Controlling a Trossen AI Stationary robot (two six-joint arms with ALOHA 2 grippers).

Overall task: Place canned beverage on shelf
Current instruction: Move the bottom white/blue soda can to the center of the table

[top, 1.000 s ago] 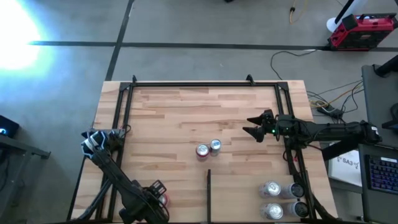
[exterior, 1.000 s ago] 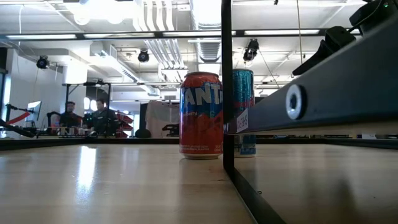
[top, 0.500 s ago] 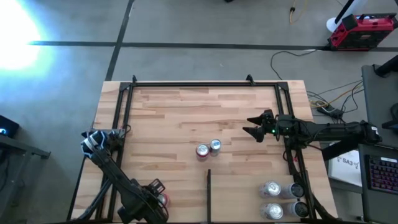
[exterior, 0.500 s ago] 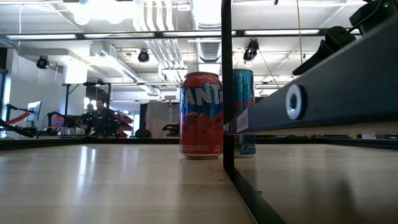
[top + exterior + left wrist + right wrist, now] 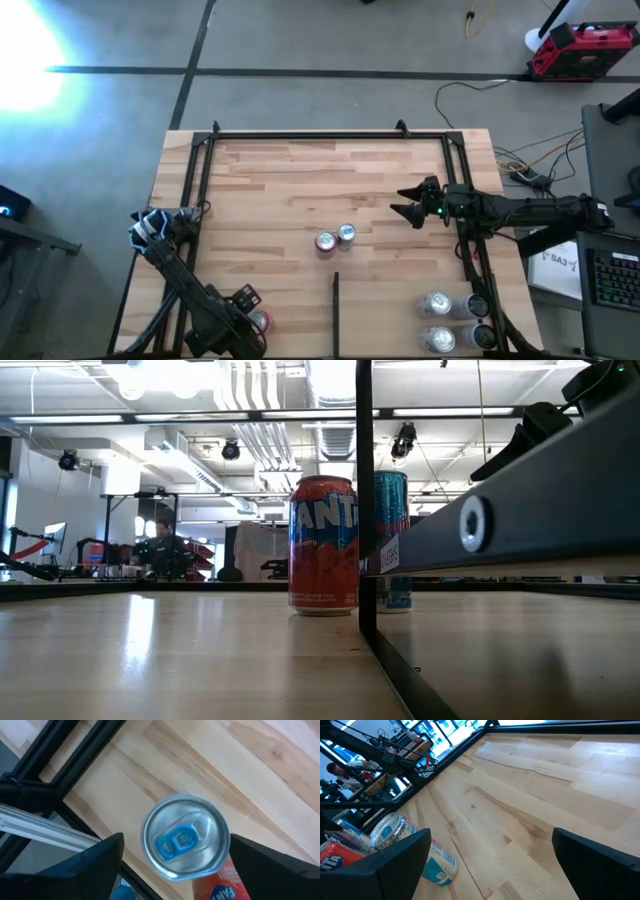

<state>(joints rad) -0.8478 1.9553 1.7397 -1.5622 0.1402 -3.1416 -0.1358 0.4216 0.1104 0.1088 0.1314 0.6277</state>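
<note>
A red canned beverage (image 5: 184, 840) with a silver top and blue tab stands upright on the shelf (image 5: 300, 180), a light wooden board in a black tube frame, near its near left corner. My left gripper (image 5: 176, 842) points down over it, open, one finger on each side of the can. Whether the finger (image 5: 270, 865) touches the can's wall, I cannot tell. My right gripper (image 5: 408, 208) waits open above the board's right part, with nothing between its fingers.
A red can (image 5: 325, 243) and a blue can (image 5: 346, 235) stand side by side mid-board, just beyond the thin dark divider strip (image 5: 336, 310). Several more cans (image 5: 437, 305) sit at the near right corner. Black frame tubes (image 5: 195, 190) run along the board's edges.
My left gripper has opened wider over the red can, which stays upright on the board where it was. More of the can's top now shows beside the gripper in the high view.
</note>
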